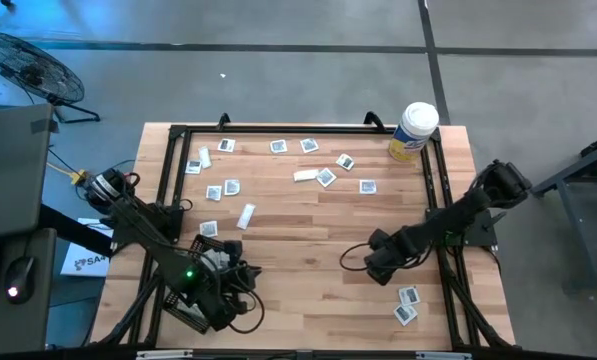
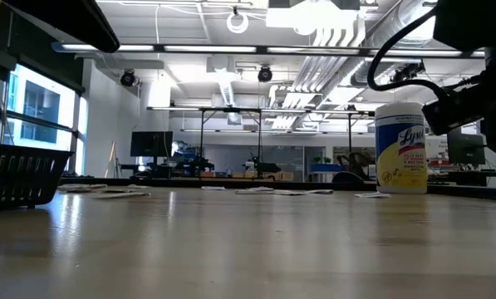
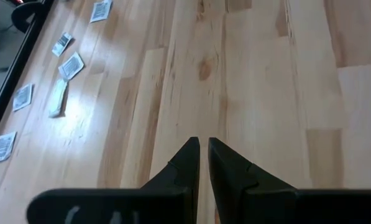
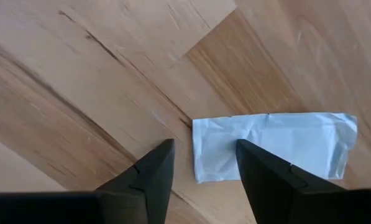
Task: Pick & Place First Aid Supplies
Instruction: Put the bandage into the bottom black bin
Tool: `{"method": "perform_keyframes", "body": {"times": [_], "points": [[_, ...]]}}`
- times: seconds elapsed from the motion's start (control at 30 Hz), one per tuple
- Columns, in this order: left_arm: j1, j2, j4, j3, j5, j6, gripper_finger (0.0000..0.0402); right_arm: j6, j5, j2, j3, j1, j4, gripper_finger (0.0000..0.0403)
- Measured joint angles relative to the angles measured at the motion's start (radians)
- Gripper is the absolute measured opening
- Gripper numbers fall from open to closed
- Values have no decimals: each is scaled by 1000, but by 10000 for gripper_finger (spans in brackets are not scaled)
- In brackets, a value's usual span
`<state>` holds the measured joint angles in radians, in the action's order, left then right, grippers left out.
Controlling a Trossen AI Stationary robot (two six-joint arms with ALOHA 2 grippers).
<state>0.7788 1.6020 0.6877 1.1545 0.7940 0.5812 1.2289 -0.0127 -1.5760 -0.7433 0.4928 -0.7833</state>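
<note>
The fingers of the right gripper stand spread apart and grasp nothing, straddling the near end of a white strip wrapper that lies flat on the table. One finger tip sits just beside the wrapper's short edge and the other overlaps its long side, so only the packet's near end is between them. The step in hand looks like a pinch on this wrapper. To do it well, I would judge the fingers need to come down until the tips touch the wood, then close slowly across the narrow width. The packet is thin and limp, so a high close would miss it, and a fast one could slide it away.

The wrapper is a crinkled paper rectangle with soft creases and a slightly ragged edge. The table is smooth butcher-block wood, pale and darker boards joined side by side, with a faint sheen.

The left gripper waits over bare wood near the front left of the table, its fingers clenched almost together on nothing. Beyond it, near that edge, lie several square pads with printed faces. From above, more first aid supplies are scattered along the far side, two lie near the front right, and a white canister with a yellow label stands at the far right corner.
</note>
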Motion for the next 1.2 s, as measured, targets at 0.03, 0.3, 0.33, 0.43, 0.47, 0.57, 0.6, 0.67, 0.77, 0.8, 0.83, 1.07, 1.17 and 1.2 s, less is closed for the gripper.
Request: {"method": "perform_keyframes", "body": {"times": [0.03, 0.3, 0.33, 0.43, 0.47, 0.57, 0.6, 0.67, 0.77, 0.8, 0.83, 1.07, 1.17, 1.2], "points": [[0, 0, -4, 0, 0, 0, 30, 0, 5, -8, -1, 0, 0, 163], [0, 0, -178, -58, 29, -39, 30, 1, -6, -9, 0, -1, 4, 77], [0, 0, -220, -76, 29, -58, 30, 1, -6, -9, 0, -1, 5, 67], [0, 0, -330, -132, 23, -107, 30, 16, -8, -9, 0, -1, 6, 48], [0, 0, -353, -145, 23, -118, 30, 20, -8, -9, 0, -1, 6, 46], [0, 0, -402, -173, 20, -148, 30, 20, -10, -9, 1, -1, 6, 45], [0, 0, -404, -178, 19, -155, 30, 20, -12, -9, 1, -1, 6, 44], [0, 0, -406, -183, 17, -158, 30, 20, -15, -10, 2, -1, 10, 44], [-4, 0, -404, -185, -1, -158, 30, 22, -7, -10, 2, -1, 14, 53], [-7, 0, -405, -185, -5, -158, 30, 22, -6, -10, 2, -1, 14, 58], [-7, 0, -405, -184, -9, -158, 30, 21, -6, -10, 3, -1, 14, 65], [-7, 0, -404, -184, -26, -166, 30, 1, -53, -14, -83, 9, -91, 105], [-7, 0, -402, -185, -29, -166, 30, -14, -62, -10, -109, 12, -70, 109], [-7, 0, -401, -184, -30, -166, 30, -14, -58, -11, -108, 12, -67, 109]]}}
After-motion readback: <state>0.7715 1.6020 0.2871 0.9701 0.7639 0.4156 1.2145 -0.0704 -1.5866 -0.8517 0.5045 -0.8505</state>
